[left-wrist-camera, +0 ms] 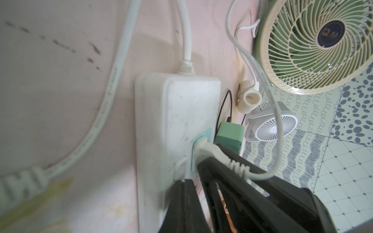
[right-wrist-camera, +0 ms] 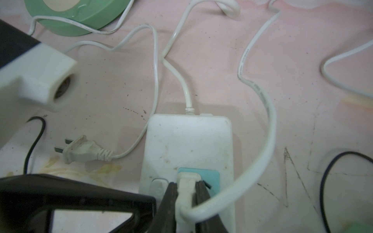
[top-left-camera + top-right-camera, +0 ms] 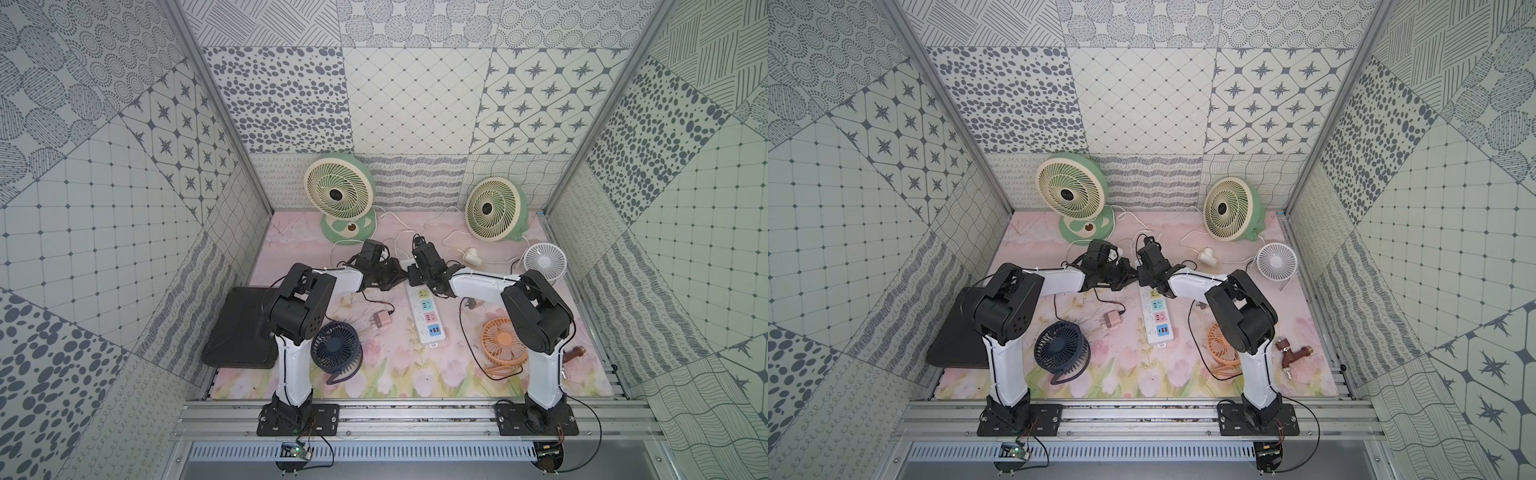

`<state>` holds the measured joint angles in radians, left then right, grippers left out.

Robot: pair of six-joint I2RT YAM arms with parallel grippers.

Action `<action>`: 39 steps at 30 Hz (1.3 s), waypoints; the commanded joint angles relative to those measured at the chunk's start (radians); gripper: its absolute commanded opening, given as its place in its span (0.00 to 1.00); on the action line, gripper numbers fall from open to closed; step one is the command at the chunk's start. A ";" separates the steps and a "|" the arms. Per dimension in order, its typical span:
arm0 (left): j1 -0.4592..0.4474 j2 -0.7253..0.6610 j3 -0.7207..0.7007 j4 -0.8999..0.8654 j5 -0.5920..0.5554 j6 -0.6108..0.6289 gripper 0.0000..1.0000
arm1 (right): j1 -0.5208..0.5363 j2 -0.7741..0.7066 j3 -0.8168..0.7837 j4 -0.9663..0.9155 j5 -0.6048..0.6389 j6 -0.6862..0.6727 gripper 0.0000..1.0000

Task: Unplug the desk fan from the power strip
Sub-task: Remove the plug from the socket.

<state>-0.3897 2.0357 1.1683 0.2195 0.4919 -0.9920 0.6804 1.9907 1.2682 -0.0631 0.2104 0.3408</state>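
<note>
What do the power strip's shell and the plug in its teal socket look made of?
Power strip: probably rigid moulded plastic, white and semi-gloss, scuffed and smudged, with rounded edges. Plug: looks like softer moulded PVC or rubber, matte off-white, with a ribbed strain relief.

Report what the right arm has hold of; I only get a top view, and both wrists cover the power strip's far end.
Observer: The right fingers are clamped on a white plug seated in the power strip's teal socket.
Operator: Give me the left arm too.
Observer: The left fingers are shut, tips at the strip's top face beside that socket; contact unclear.
Operator: Check for other plugs.
Observer: A second white plug lies loose on the mat beside the strip, prongs bare.
</note>
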 commanded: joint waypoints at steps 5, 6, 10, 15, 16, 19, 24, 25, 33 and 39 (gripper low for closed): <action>-0.009 0.049 0.024 -0.010 0.010 0.006 0.00 | 0.015 -0.024 -0.006 0.017 0.006 -0.019 0.00; -0.010 0.051 0.023 -0.011 0.010 0.006 0.00 | 0.025 -0.024 0.000 0.015 0.026 -0.035 0.00; -0.013 0.057 0.008 -0.008 0.003 0.001 0.00 | 0.068 -0.019 0.032 -0.002 0.100 -0.102 0.00; -0.014 0.050 -0.027 0.011 -0.002 -0.008 0.00 | 0.011 -0.038 0.006 0.015 -0.005 -0.011 0.00; -0.014 0.047 -0.035 0.014 -0.003 -0.009 0.00 | -0.004 -0.044 -0.010 0.037 -0.041 0.019 0.00; -0.015 0.039 -0.056 0.020 -0.009 -0.011 0.00 | -0.027 -0.043 -0.019 0.062 -0.099 0.059 0.00; -0.014 0.036 -0.065 0.020 -0.015 -0.009 0.00 | 0.031 -0.016 0.036 0.012 -0.002 -0.023 0.00; -0.014 0.037 -0.065 0.020 -0.016 -0.008 0.00 | 0.043 -0.014 0.044 0.002 0.032 -0.048 0.00; -0.014 0.033 -0.070 0.014 -0.018 -0.004 0.00 | -0.039 -0.040 -0.024 0.076 -0.136 0.084 0.00; -0.013 0.031 -0.074 0.014 -0.019 -0.002 0.00 | 0.024 -0.019 0.028 0.014 -0.026 -0.001 0.00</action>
<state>-0.3996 2.0647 1.1107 0.3939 0.5270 -1.0103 0.6586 1.9717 1.2621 -0.0719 0.1421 0.3771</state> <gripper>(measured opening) 0.062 0.173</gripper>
